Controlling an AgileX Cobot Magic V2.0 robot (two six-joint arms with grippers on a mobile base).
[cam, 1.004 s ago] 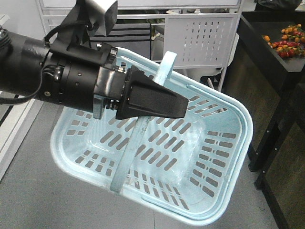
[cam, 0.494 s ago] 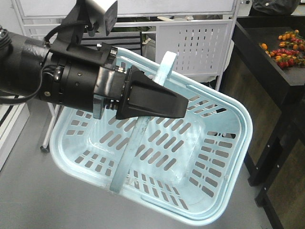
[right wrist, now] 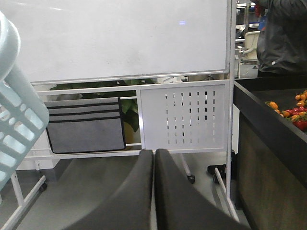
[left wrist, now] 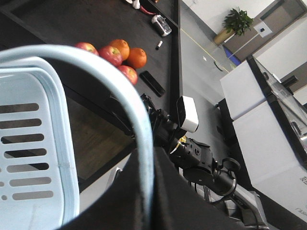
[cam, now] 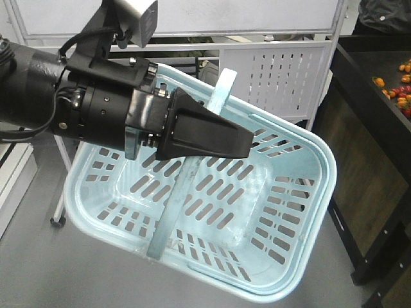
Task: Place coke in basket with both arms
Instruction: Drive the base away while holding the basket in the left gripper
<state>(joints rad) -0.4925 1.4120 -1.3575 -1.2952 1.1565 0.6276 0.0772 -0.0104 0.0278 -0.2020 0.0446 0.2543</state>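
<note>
Behind the carried load, the room has slid to the right across the front view: the whiteboard stand [cam: 289,77] now sits further right and the black table [cam: 379,102] has drifted toward the edge. The arm and its load keep the same place in the frame. That suggests the mobile base is turning or rolling with the load held steady.

The basket [cam: 331,167] is the largest thing in view. It hangs tilted above the grey floor [cam: 38,269] with its open side toward the camera, and it looks empty. It tilts, I judge, because it is held at one point only and sags around that grip.

The left arm [cam: 64,102], which carries a silver camera box [cam: 135,16], reaches in from the side. Its left gripper [cam: 247,144] is clamped on the basket by the handle [cam: 170,212]. The left wrist view confirms this, with the pale arch [left wrist: 120,91] running straight down into the dark jaws.

The right arm [left wrist: 201,158] waits apart. The right gripper [right wrist: 154,153] is pressed closed with nothing between its jaws, and the basket's corner [right wrist: 14,110] is only at the side of its view.

The coke appears in no view, so its place cannot be told. Fetching it is probably the free arm's job.

Small fruit [cam: 401,83] lies on the table.
</note>
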